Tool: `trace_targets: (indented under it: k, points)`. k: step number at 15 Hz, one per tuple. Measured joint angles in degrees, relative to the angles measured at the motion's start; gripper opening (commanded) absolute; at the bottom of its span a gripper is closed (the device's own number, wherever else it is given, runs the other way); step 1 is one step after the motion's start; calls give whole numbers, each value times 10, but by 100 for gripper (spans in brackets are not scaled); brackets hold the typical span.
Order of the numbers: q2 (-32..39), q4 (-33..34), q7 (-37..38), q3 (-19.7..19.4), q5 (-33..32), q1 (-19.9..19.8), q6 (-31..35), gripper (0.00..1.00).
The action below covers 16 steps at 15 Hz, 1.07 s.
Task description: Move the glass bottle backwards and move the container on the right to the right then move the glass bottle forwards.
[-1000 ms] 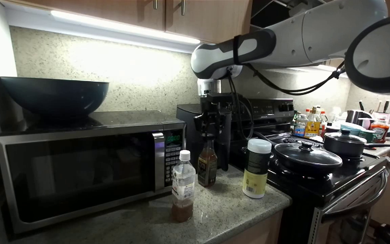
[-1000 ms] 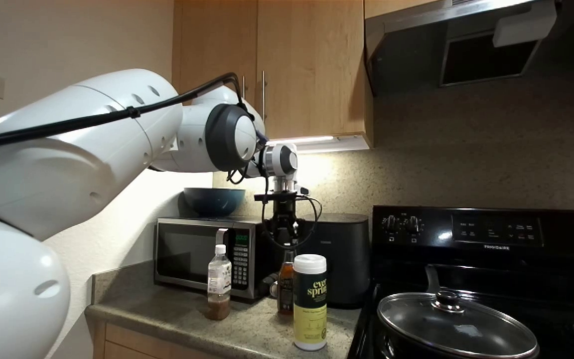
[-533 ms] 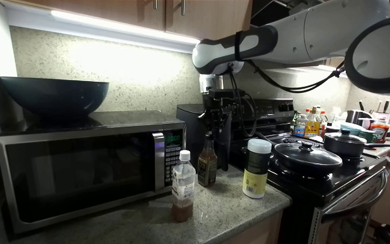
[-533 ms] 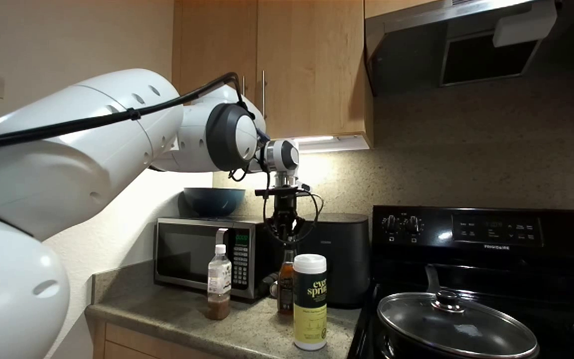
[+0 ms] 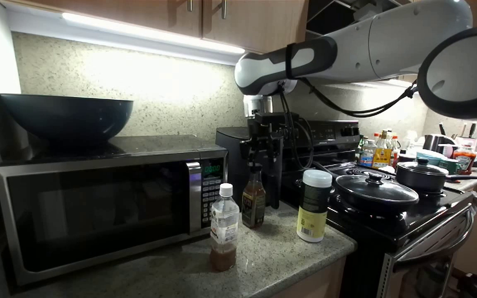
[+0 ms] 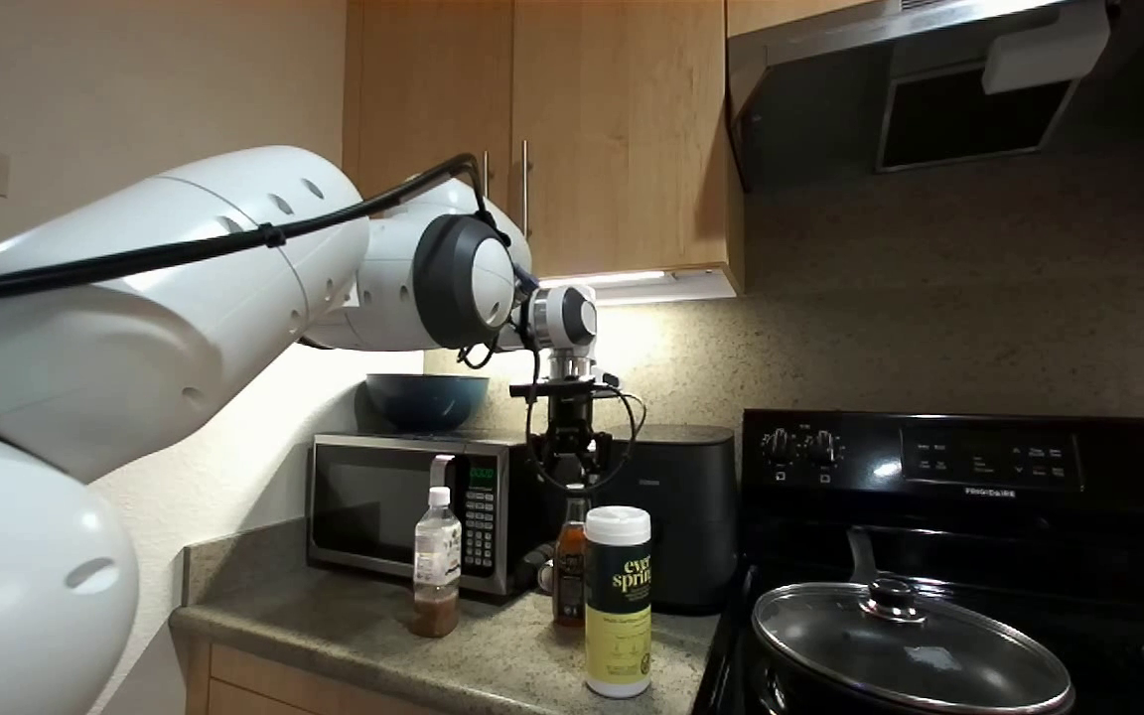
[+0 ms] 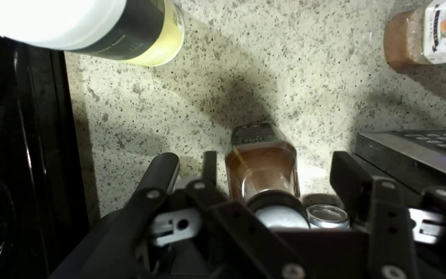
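Wrist view: the tool (image 7: 276, 166) has its fingers well apart, and the glass bottle (image 7: 261, 162) shows between them, with a strip of worktop (image 7: 323, 85) visible on either side of its body. In both exterior views the tool points down over the bottle's dark cap; whether the fingertips reach the level of that cap cannot be told. The bottle stands upright, brown below a narrow neck, with a dark label.

Just beside the bottle in the wrist view sits a small round thing with a shiny rim (image 7: 327, 215). Close behind the bottle in both exterior views is a black appliance (image 6: 676, 526). In an exterior view the container (image 5: 313, 215) stands upright to the right of the bottle and apart from it, nearer the worktop's front edge; in an exterior view its dark green and yellow label (image 6: 618, 606) hides part of the bottle.

A clear bottle (image 5: 225, 231) with a white cap and a brownish layer at its base stands upright to the left of the glass bottle in both exterior views. The microwave (image 5: 97, 215) begins just left of the glass bottle, and a dark bowl (image 5: 68, 118) rests on top of it, farther left. On the right side of the glass bottle, past the container, the stove (image 5: 381, 234) carries a lidded pan (image 5: 377, 196) and, farther off, a pot (image 5: 420, 178). Well above the glass bottle hang wooden cabinets (image 6: 622, 139).
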Motion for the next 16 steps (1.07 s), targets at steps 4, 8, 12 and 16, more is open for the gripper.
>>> trace_targets:
  k: [4,8,12,16]
  points:
    - [25,24,-4,0,0,-4,14,100]
    - [45,53,-9,0,0,-5,19,69]
    - [59,77,-15,1,0,-5,19,41]
    - [69,96,-27,1,0,-5,19,20]
